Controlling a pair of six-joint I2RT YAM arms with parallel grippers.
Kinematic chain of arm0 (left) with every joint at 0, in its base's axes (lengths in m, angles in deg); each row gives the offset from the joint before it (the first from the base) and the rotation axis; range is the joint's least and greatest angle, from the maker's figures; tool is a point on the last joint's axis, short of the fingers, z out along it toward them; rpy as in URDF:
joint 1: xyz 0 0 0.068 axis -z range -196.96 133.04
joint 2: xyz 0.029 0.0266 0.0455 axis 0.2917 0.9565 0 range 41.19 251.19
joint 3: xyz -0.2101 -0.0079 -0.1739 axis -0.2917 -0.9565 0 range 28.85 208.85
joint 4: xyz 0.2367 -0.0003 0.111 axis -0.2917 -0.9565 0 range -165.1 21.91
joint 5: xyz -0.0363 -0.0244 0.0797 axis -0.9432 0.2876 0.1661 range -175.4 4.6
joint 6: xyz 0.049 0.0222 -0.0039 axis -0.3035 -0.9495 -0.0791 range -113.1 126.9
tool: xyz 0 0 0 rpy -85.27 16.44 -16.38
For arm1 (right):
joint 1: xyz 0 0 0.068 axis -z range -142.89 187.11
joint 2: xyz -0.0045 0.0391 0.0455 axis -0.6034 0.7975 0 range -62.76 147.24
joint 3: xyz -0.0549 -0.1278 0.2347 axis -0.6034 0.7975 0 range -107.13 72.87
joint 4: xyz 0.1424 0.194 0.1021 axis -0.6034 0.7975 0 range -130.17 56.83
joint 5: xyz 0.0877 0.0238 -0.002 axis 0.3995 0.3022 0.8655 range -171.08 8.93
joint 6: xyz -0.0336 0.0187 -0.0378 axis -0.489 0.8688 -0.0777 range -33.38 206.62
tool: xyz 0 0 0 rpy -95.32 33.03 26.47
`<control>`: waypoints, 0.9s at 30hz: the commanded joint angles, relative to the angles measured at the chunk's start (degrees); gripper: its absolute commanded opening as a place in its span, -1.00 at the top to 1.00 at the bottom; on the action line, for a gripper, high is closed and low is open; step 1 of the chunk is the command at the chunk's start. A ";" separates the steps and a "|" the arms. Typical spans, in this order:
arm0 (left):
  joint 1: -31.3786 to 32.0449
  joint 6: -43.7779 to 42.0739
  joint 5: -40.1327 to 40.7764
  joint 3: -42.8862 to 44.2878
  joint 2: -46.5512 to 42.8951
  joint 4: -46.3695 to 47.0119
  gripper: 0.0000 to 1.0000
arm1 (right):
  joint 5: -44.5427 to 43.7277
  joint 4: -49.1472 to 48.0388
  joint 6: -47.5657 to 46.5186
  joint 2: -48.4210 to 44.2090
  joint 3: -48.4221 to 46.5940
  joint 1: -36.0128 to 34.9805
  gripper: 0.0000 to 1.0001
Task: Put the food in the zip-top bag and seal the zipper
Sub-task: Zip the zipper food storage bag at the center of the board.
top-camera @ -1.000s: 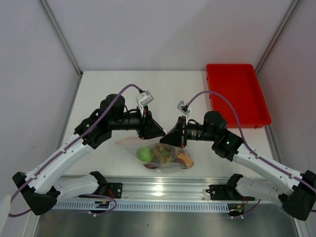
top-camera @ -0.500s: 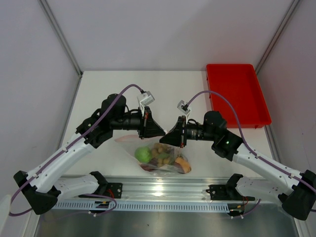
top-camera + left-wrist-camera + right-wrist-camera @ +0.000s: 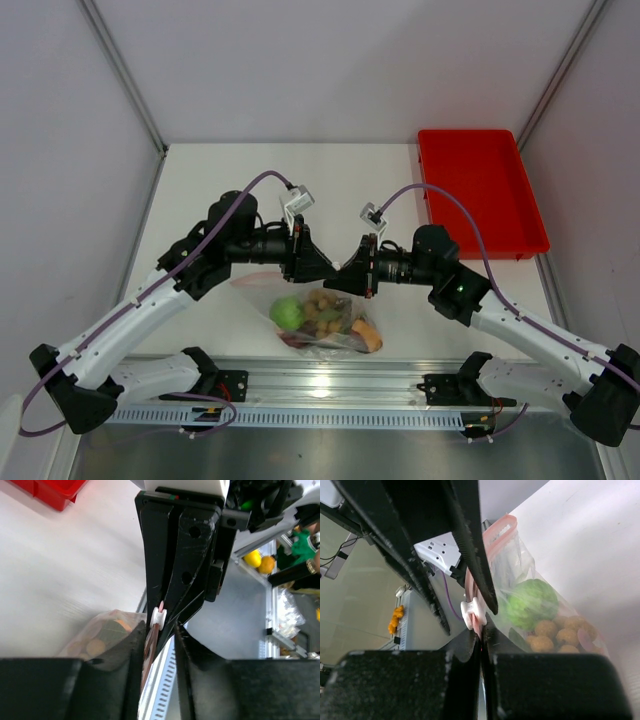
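Observation:
The zip-top bag [image 3: 345,322] hangs between my two grippers just above the table's near edge. Inside it are a green round fruit [image 3: 287,313], tan round fruits [image 3: 325,306] and an orange piece [image 3: 368,336]. My right gripper [image 3: 347,277] is shut on the pinkish zipper strip [image 3: 478,587], right beside the white slider [image 3: 471,614]. My left gripper [image 3: 322,268] faces it tip to tip. Its jaws stand a little apart around the strip [image 3: 149,642], just behind the slider [image 3: 158,616]. The green fruit [image 3: 532,602] and tan fruits [image 3: 555,632] show through the bag.
A red tray [image 3: 480,190] lies at the back right of the white table and shows in the left wrist view [image 3: 50,490]. The metal rail [image 3: 320,385] with the arm bases runs along the near edge.
My left gripper has barely moved and still nearly touches the right gripper. The hanging bag and its food have shifted slightly left.

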 commanded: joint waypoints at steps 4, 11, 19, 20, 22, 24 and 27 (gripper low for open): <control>-0.14 1.17 -0.95 0.97 1.03 1.50 0.18 | -0.39 -5.63 1.28 0.01 -0.65 -0.52 1.00; -0.14 1.35 -0.87 0.97 1.30 1.59 0.36 | -0.22 -5.63 1.36 0.36 -0.83 -0.70 1.00; -0.75 1.79 -1.22 1.50 0.86 1.68 0.56 | -0.65 -5.54 1.01 0.98 -0.56 -1.49 1.00; -0.84 1.88 -1.39 1.50 0.86 1.77 0.60 | -0.66 -5.71 1.10 0.89 -0.48 -1.49 1.00; -0.93 1.96 -1.83 1.15 0.86 1.86 0.65 | -0.74 -5.80 1.36 0.89 -0.30 -1.67 1.00; -1.02 2.14 -2.01 1.24 0.68 2.03 0.70 | -0.74 -5.72 1.10 0.89 -0.30 -1.67 1.00; -1.54 3.10 -3.24 0.45 0.24 3.00 0.70 | -0.74 -5.54 1.27 1.07 -0.04 -1.67 1.00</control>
